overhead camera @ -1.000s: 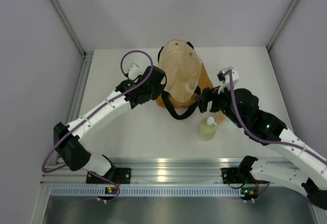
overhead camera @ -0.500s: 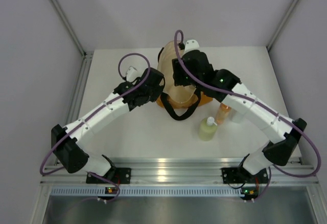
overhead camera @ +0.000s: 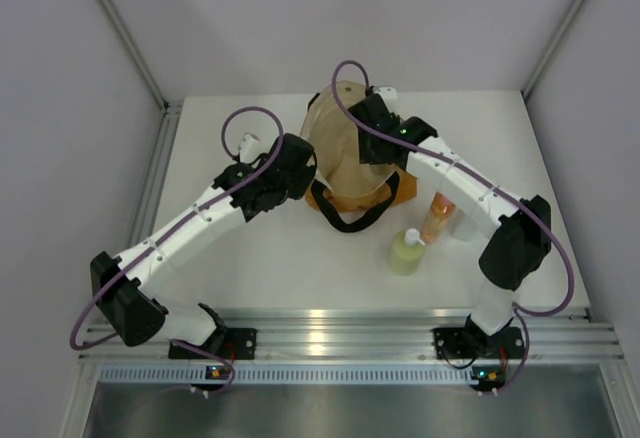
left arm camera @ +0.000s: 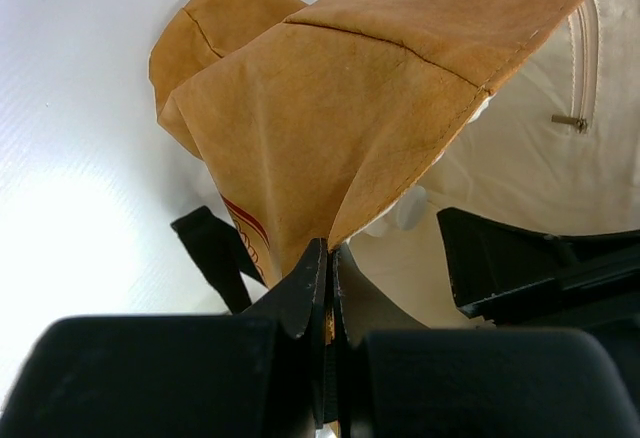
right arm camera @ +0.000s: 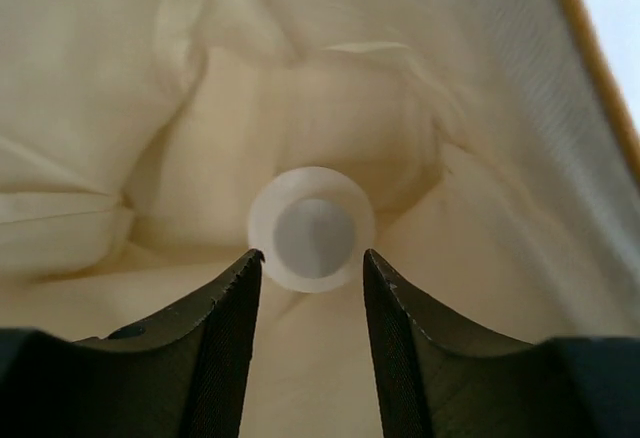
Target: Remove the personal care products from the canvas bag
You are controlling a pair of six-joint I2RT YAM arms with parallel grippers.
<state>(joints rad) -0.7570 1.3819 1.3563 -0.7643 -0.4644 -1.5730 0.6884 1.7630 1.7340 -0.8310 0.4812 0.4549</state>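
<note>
The canvas bag [overhead camera: 338, 154] lies open at the table's middle back, its cream lining [right arm camera: 150, 78] showing. My left gripper [left arm camera: 330, 258] is shut on the bag's mustard edge [left arm camera: 330, 128] and holds the mouth up. My right gripper [right arm camera: 312, 258] is inside the bag, open, its fingertips still above a short cream jar [right arm camera: 311, 228]. Outside the bag stand the pale-green pump bottle [overhead camera: 407, 253], the slim orange bottle [overhead camera: 437, 216] and a whitish bottle [overhead camera: 461, 224], which my right arm partly hides.
The bag's black handle [overhead camera: 350, 221] loops toward the near side. In the left wrist view, the right gripper's black body [left arm camera: 520, 268] covers part of the bag's mouth. Grey walls close off the table at the left, right and back.
My right arm moved down into the bag, and its jaws narrowed above the jar. My left gripper kept its hold on the bag's edge.
</note>
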